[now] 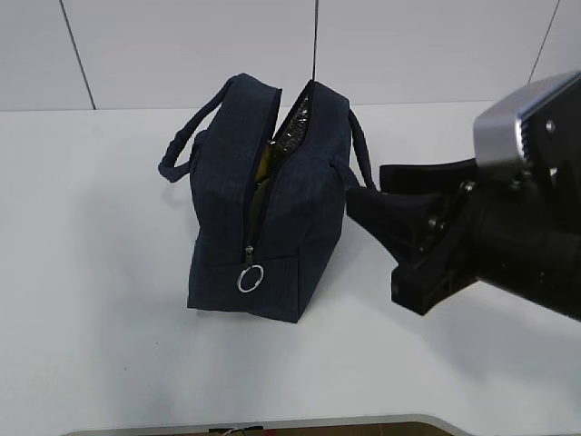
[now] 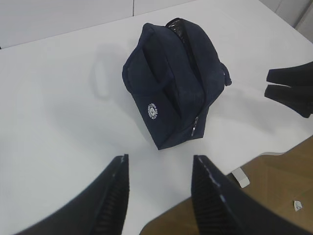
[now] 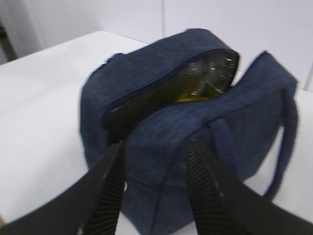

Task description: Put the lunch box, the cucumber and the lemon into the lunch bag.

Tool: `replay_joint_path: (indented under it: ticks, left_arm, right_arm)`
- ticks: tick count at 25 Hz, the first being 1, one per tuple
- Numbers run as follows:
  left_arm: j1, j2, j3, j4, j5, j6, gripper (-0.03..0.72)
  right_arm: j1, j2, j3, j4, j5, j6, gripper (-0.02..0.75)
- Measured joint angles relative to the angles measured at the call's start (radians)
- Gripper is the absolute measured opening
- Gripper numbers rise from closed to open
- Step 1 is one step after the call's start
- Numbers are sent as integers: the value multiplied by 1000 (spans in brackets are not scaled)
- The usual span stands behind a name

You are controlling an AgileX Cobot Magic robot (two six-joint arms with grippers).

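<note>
Lunch bag (image 1: 272,209) stands upright on the white surface (image 1: 91,272), zip parted, foil lining and a glimpse of yellow, likely the lemon (image 3: 193,99), inside; lunch box and cucumber aren't visible, so you can't confirm them from here. Right tool (image 3: 154,188) hangs just beside the bag's right flank, jaws apart and empty; left tool (image 2: 159,196) is well back near the surface edge, also spread and empty. If packing is done, draw your right tool clear of the handle (image 1: 359,145) without snagging or tipping the bag.
</note>
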Motion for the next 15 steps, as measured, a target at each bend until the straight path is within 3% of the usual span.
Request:
replay_joint_path:
  ticks: [10,15]
  left_arm:
    - [0,0,0,9,0,0,305]
    - [0,0,0,9,0,-1,305]
  right_arm:
    - [0,96,47,-408,-182,313,347]
    - [0,225,47,-455,-297,348,347]
